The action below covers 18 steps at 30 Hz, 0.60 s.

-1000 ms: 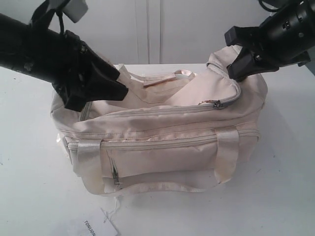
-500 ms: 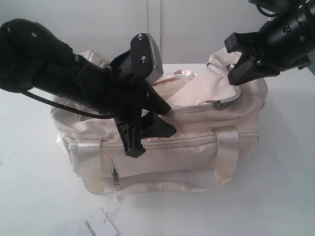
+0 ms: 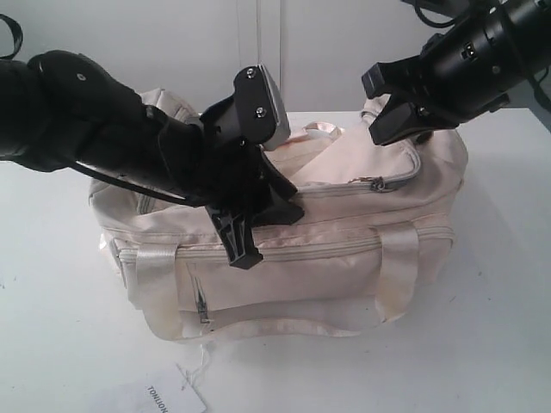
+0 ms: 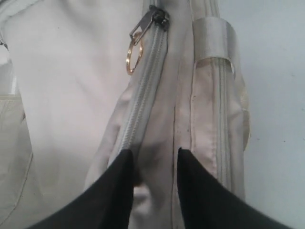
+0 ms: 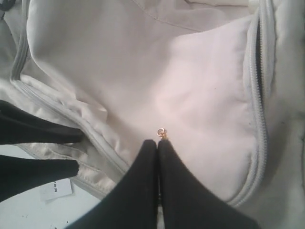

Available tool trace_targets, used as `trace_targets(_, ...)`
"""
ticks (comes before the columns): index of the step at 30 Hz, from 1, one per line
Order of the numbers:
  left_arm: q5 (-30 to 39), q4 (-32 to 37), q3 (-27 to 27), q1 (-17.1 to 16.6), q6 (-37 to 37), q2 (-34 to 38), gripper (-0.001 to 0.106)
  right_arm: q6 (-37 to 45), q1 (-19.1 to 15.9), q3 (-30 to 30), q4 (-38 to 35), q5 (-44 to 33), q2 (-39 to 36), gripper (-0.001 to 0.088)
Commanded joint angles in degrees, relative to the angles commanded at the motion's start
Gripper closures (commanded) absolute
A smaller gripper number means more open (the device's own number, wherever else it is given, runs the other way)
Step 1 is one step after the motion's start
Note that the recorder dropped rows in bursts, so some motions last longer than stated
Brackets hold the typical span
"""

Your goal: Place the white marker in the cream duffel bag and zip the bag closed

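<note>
Bag [image 3: 327, 258] long axis left-right, zipper [image 4: 143, 109] on top. Left gripper [image 4: 153, 151] parted astride it, clamping nothing; right gripper [image 5: 157, 141] closed by gold pull [image 5: 161, 131].

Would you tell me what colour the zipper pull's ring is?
The ring is gold, clearest in left wrist view.

You see your left gripper [image 4: 153, 152] with its jaws apart over the cream duffel bag [image 4: 71, 105]. The zipper [image 4: 143, 105] runs from between them to the slider [image 4: 159, 18] and its gold ring [image 4: 134, 56].
</note>
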<state>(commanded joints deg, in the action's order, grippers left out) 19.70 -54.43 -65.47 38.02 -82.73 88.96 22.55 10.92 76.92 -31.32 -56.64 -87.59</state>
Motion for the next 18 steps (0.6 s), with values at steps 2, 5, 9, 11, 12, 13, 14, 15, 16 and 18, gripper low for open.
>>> trace_targets(2, 0.00, 0.00, 0.00, 0.00, -1.75, -1.25, 0.060, 0.00, 0.00, 0.00, 0.00, 0.29, 0.00, 0.0868)
trace_targets(5, 0.00, 0.00, 0.00, 0.00, -4.39, -1.71, 0.053, 0.00, 0.00, 0.00, 0.00, 0.55, 0.00, 0.0868)
trace_targets(9, 0.15, 0.00, 0.00, 0.00, -6.36, 0.86, 0.048, 0.00, 0.00, 0.00, -0.21, 0.54, 0.00, 0.0868)
trace_targets(11, -0.67, 0.00, 0.00, 0.00, -7.74, 2.51, 0.047, 0.00, 0.00, 0.00, -0.30, 0.54, 0.00, 0.0867)
trace_targets(12, -1.17, 0.00, 0.00, 0.00, -8.22, 3.15, 0.047, 0.00, 0.00, 0.00, -0.30, 0.54, 0.00, 0.0867)
trace_targets(13, -1.91, 0.00, 0.00, 0.00, -9.00, 3.88, 0.047, 0.00, 0.00, 0.00, -0.30, 0.54, 0.00, 0.0867)
trace_targets(14, -2.72, 0.00, 0.00, 0.00, -9.40, 4.46, 0.047, 0.00, 0.00, 0.00, -0.30, 0.54, 0.00, 0.0867)
trace_targets(15, -3.42, 0.00, 0.00, 0.00, -9.52, 4.93, 0.047, 0.00, 0.00, 0.00, -0.30, 0.54, 0.00, 0.0867)
trace_targets(16, -3.83, 0.00, 0.00, 0.00, -9.52, 5.21, 0.047, 0.00, 0.00, 0.00, -0.30, 0.54, 0.00, 0.0867)
trace_targets(18, -3.74, 0.00, 0.00, 0.00, -9.60, 5.47, 0.048, 0.00, 0.00, 0.00, -0.30, 0.54, 0.00, 0.0860)
